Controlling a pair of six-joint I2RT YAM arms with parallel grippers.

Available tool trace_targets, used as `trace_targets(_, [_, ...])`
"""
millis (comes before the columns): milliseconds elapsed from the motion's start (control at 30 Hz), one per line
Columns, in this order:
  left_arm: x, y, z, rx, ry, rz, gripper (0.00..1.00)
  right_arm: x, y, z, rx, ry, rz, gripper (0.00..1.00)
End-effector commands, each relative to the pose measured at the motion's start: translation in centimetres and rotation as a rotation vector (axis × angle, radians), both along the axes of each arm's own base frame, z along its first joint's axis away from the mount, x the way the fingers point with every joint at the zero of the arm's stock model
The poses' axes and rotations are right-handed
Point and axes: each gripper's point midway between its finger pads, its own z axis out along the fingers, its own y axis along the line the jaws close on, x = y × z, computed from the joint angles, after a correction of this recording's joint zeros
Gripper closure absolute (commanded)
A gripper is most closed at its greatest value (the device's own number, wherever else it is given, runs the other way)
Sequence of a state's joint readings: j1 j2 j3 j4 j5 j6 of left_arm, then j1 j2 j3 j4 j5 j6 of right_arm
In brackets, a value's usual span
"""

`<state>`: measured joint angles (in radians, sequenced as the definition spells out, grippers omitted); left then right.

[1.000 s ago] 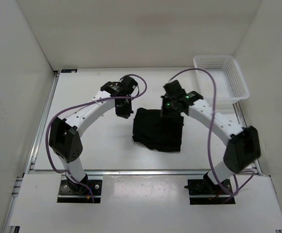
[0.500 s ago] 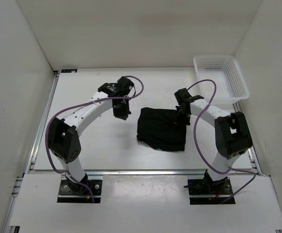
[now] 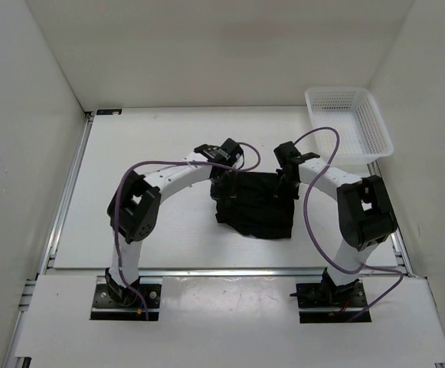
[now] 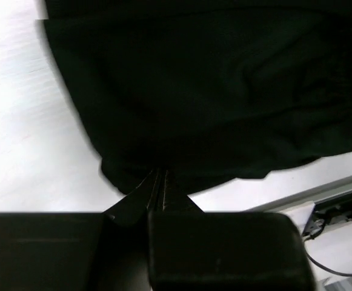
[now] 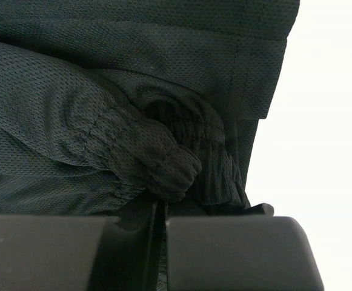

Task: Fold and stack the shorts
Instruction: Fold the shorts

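The black shorts (image 3: pixel 256 207) lie folded into a compact block in the middle of the table. My left gripper (image 3: pixel 226 178) is low at their left edge. In the left wrist view it (image 4: pixel 157 176) is shut, its tips just above the hem of the shorts (image 4: pixel 212 91). My right gripper (image 3: pixel 289 185) sits at the block's upper right edge. The right wrist view shows it (image 5: pixel 159 203) shut, tips tucked under the gathered waistband of the shorts (image 5: pixel 73 91). Whether any cloth is pinched does not show.
A white mesh basket (image 3: pixel 348 123) stands at the back right corner. White walls close in the table on three sides. The metal rail (image 4: pixel 321 197) of the table's near edge runs just past the shorts in the left wrist view.
My left arm has swung right and come down to just above the shorts' left edge. My right gripper moved from over the shorts to their right edge, and the shorts shifted slightly right.
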<state>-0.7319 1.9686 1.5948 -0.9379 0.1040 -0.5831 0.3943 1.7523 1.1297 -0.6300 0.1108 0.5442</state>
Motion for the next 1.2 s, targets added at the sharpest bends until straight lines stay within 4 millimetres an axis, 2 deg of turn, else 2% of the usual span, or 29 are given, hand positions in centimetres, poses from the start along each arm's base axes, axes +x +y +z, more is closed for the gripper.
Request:
trace_targets(0, [-0.5,-1.6,-1.7,-0.035,0.027,-0.042,0.9,-0.4,-1.3,-0.5,-0.045,-0.008,-0.02,0.98])
trace_targets(100, [-1.2,-0.7,-4.4,0.012,0.067,-0.029,0.9,-0.2,-1.8,0.3,-0.045,-0.037,-0.044,0.98])
trace_targets(133, [-1.3,-0.4,-4.7,0.026,0.067,-0.026,0.9,-0.2,-2.3,0.8,-0.043,-0.044,-0.057,0.98])
trace_targets(200, [-1.4,0.0,-5.0,0.039,0.066,-0.032,0.9,-0.2,-2.7,1.2,-0.038,-0.056,-0.07,0.98])
trace_targets(267, [-1.4,-0.2,-3.9,0.03,0.032,-0.056,0.9,0.0,-2.9,2.5,-0.026,-0.086,-0.08,0.98])
trace_targets(333, [-1.2,-0.9,-1.5,-0.011,-0.019,-0.078,0.9,-0.1,-3.0,4.3,-0.011,-0.123,-0.081,0.98])
trace_targets(367, [-1.1,-0.9,-0.7,-0.023,-0.04,-0.091,0.85,0.3,-2.8,5.3,0.001,-0.154,-0.082,0.96])
trace_targets(400, [-1.0,-0.9,1.4,-0.049,-0.074,-0.1,0.72,0.6,-2.7,7.1,0.023,-0.208,-0.084,0.92])
trace_targets(433, [-1.0,-1.0,2.4,-0.062,-0.089,-0.1,0.61,0.5,-2.8,7.8,0.029,-0.222,-0.084,0.85])
trace_targets(467, [-0.7,-1.1,3.9,-0.077,-0.119,-0.122,0.48,0.7,-2.5,9.0,0.05,-0.253,-0.082,0.65])
trace_targets(500, [-0.9,-0.7,5.6,-0.084,-0.146,-0.127,0.36,0.8,-2.6,10.8,0.06,-0.299,-0.086,0.54])
trace_targets(533, [-0.8,-0.5,6.6,-0.087,-0.163,-0.123,0.18,0.7,-2.9,11.6,0.058,-0.316,-0.09,0.45])
trace_targets(567, [-0.7,-0.6,8.3,-0.106,-0.193,-0.135,0.12,0.7,-3.0,12.3,0.058,-0.339,-0.095,0.33])
trace_targets(600, [-0.4,0.0,9.8,-0.099,-0.238,-0.131,0.08,0.6,-3.2,13.9,0.066,-0.38,-0.1,0.29])
trace_targets(633, [-0.7,0.7,10.6,-0.082,-0.242,-0.125,0.07,0.6,-3.7,14.8,0.053,-0.407,-0.112,0.24])
trace_targets(667, [0.0,1.2,12.0,-0.065,-0.292,-0.116,0.02,0.4,-4.1,16.0,0.053,-0.448,-0.121,0.16])
trace_targets(800, [0.1,3.8,16.9,-0.034,-0.42,-0.082,0.01,-0.3,-6.5,19.3,-0.017,-0.556,-0.175,0.03])
trace_targets(867, [-0.1,4.9,18.6,-0.027,-0.465,-0.06,0.01,-1.3,-8.0,20.8,-0.051,-0.608,-0.21,0.01])
trace_targets(900, [-0.3,5.7,20.1,-0.037,-0.51,-0.041,0.01,-1.5,-8.6,21.5,-0.067,-0.638,-0.23,0.01])
trace_targets(933, [-0.1,6.5,20.9,-0.04,-0.535,-0.019,0.01,-2.2,-10.0,22.2,-0.116,-0.671,-0.256,0.01])
trace_targets(1000, [0.2,7.7,22.2,-0.055,-0.582,0.018,0.01,-2.9,-11.6,22.7,-0.16,-0.697,-0.298,0.01])
trace_targets(1033, [-0.1,8.6,23.6,-0.075,-0.613,0.05,0.01,-3.7,-12.2,22.7,-0.176,-0.704,-0.309,0.01])
trace_targets(1100, [0.3,10.2,23.9,-0.071,-0.629,0.116,0.01,-4.5,-13.2,22.4,-0.22,-0.706,-0.332,0.01])
trace_targets(1133, [0.3,11.1,24.8,-0.073,-0.659,0.141,0.01,-4.7,-13.4,22.3,-0.225,-0.707,-0.325,0.01])
trace_targets(1167, [0.2,11.5,24.6,-0.072,-0.653,0.158,0.01,-5.0,-13.6,22.1,-0.232,-0.709,-0.33,0.01])
